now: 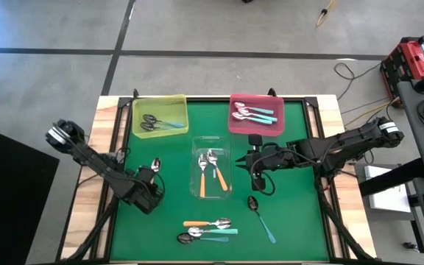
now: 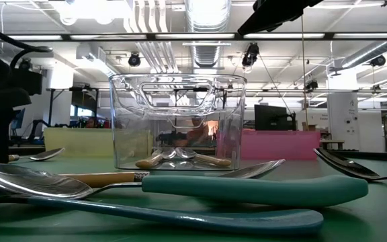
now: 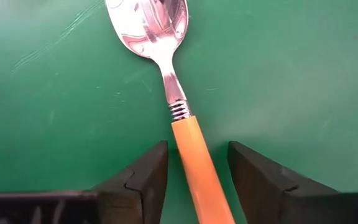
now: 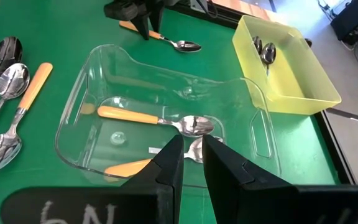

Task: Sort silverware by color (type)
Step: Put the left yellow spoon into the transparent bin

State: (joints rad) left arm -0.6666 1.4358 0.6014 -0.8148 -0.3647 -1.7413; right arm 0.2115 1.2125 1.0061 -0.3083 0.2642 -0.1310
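High view: sorting stood partly done, with left claw [image 1: 153,179] astride an orange-handled spoon [image 3: 166,74] on the tabletop [image 1: 285,221].
Its jaws stood open, not yet gripping. Right claw [image 1: 255,171], nearly closed and empty, hovered beside the clear tray [image 1: 196,193]. Spoons already lay in the yellow tray [image 1: 182,110], pink tray [image 1: 234,126] and clear tray; five waited loose.

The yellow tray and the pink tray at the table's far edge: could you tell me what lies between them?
Only bare green mat separates the yellow tray from the pink tray, as the high view shows.
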